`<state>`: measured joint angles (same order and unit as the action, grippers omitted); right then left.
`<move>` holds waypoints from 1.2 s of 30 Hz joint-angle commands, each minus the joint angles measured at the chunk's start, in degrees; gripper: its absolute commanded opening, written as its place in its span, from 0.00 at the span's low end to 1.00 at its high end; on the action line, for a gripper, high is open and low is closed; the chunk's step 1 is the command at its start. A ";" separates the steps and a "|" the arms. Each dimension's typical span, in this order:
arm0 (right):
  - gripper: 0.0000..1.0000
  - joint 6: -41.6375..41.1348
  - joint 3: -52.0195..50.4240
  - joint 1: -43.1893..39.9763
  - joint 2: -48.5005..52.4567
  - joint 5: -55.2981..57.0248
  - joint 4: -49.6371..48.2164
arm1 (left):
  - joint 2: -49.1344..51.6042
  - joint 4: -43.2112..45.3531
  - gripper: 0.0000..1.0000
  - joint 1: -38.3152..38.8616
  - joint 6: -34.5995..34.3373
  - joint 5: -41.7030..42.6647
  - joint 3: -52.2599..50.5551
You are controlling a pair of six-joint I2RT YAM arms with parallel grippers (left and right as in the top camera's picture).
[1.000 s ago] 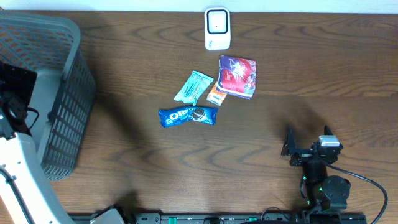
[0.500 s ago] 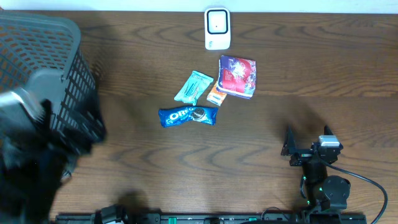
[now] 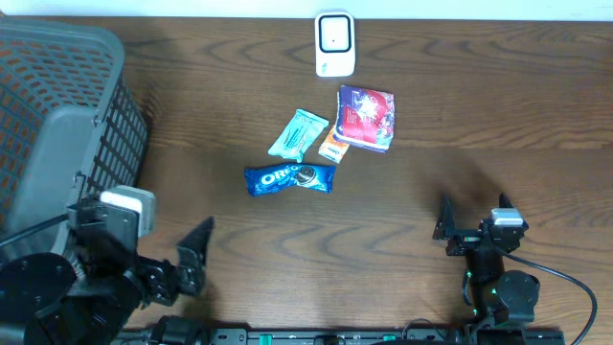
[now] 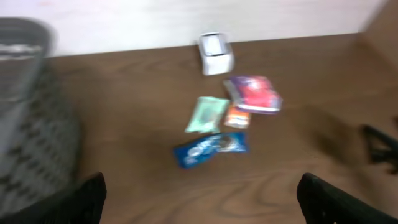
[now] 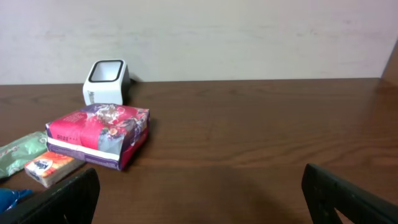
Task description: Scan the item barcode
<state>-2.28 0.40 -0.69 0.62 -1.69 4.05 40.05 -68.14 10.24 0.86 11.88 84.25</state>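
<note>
Four small packaged goods lie on the brown wooden table [image 3: 479, 105], clustered a little toward 12 o'clock from its middle. One blue Oreo pack [image 3: 290, 178] lies nearest the arms. One mint-green packet [image 3: 298, 134] lies tilted at its 12 o'clock. One small orange packet [image 3: 332, 147] sits at the Oreo pack's 1 o'clock, just beside the green one. One red-and-purple tissue pack [image 3: 365, 117] lies at 2 o'clock, its near corner against the orange packet. One white barcode scanner [image 3: 334, 43] stands alone at the table's 12 o'clock edge, apart from the cluster and directly beyond it. One grey mesh basket [image 3: 57, 125] fills the 9 to 10 o'clock corner. There are two grippers. The left gripper [image 3: 194, 257] is at 7 o'clock and the right gripper [image 3: 474, 207] at 5 o'clock, both well apart from the goods. Each has its two fingers spread wide with only bare table between them, and neither touches a package (the left wrist view is blurred, yet all four goods and the scanner can be made out in it).
</note>
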 commanded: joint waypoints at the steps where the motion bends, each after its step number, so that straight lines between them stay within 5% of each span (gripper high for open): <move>1: 0.99 0.66 -0.09 -0.72 -0.31 -0.13 0.22 | -0.31 -2.23 0.98 0.20 -2.05 -12.41 0.31; 7: 0.99 0.66 -0.09 -0.72 -0.31 -0.13 0.22 | -7.78 -8.63 0.98 0.20 -1.97 -12.13 -0.48; 17: 0.99 0.66 -0.09 -0.72 -0.31 -0.13 0.22 | -25.73 -5.31 0.98 0.20 -2.43 -6.64 -8.83; 36: 0.99 0.66 -0.09 -0.72 -0.31 -0.13 0.22 | -25.97 10.43 0.98 0.20 -2.40 -11.58 -25.20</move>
<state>-2.28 0.40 -0.69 0.62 -1.69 4.03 13.89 -59.33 10.26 -1.48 1.32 60.95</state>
